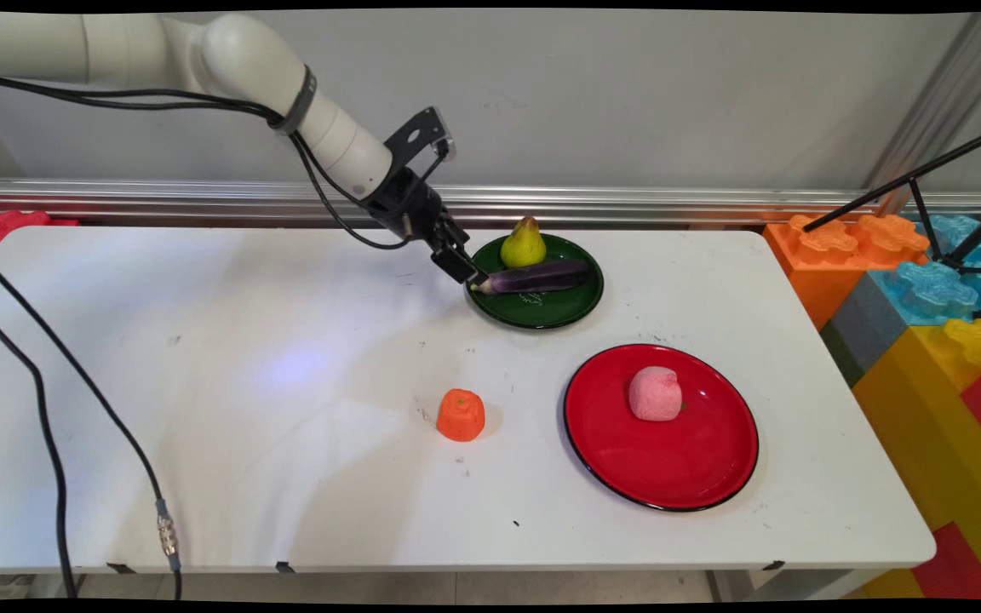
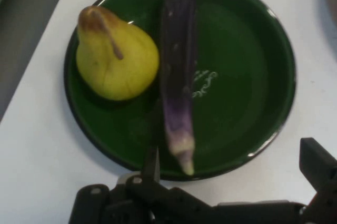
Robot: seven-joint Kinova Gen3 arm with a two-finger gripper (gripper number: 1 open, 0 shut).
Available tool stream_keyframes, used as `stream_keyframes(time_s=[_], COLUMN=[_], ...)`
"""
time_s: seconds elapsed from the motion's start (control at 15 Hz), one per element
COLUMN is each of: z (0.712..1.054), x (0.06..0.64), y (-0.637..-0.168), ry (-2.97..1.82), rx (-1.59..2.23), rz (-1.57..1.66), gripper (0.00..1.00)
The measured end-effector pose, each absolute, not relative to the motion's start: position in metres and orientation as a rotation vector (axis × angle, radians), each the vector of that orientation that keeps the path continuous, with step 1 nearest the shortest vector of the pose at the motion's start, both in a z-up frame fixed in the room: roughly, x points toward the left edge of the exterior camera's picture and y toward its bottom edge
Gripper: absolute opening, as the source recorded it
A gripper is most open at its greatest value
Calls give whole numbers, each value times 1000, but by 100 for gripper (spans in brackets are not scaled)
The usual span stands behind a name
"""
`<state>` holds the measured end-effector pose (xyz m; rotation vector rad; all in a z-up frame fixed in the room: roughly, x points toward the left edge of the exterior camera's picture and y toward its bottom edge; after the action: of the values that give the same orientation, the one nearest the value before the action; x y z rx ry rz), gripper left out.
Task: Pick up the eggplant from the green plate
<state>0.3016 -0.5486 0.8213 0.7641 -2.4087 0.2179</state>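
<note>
My gripper (image 1: 467, 269) is low over the left rim of a dark green plate (image 1: 542, 313), open, with its fingers apart on either side of the pale stem end of a purple eggplant (image 1: 540, 276). The eggplant lies across the plate. A yellow pear (image 1: 523, 244) stands just behind it on the same plate. In the hand view the eggplant (image 2: 178, 71) runs up the middle of the green plate (image 2: 242, 76), and the pear (image 2: 116, 58) lies to its left. There my gripper (image 2: 234, 155) has nothing clamped between its fingers.
An orange toy vegetable (image 1: 461, 415) stands on the white table near the front middle. A red plate (image 1: 669, 472) at the front right carries a pink lump (image 1: 655, 393). Large coloured blocks (image 1: 925, 289) and a black tripod (image 1: 933, 204) border the table's right end.
</note>
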Motion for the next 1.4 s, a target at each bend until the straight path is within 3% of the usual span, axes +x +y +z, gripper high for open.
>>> stream_keyframes(time_s=[1.4], z=[754], x=[294], y=[-610], ry=[-2325], rx=[862], rz=[85], gripper=[100])
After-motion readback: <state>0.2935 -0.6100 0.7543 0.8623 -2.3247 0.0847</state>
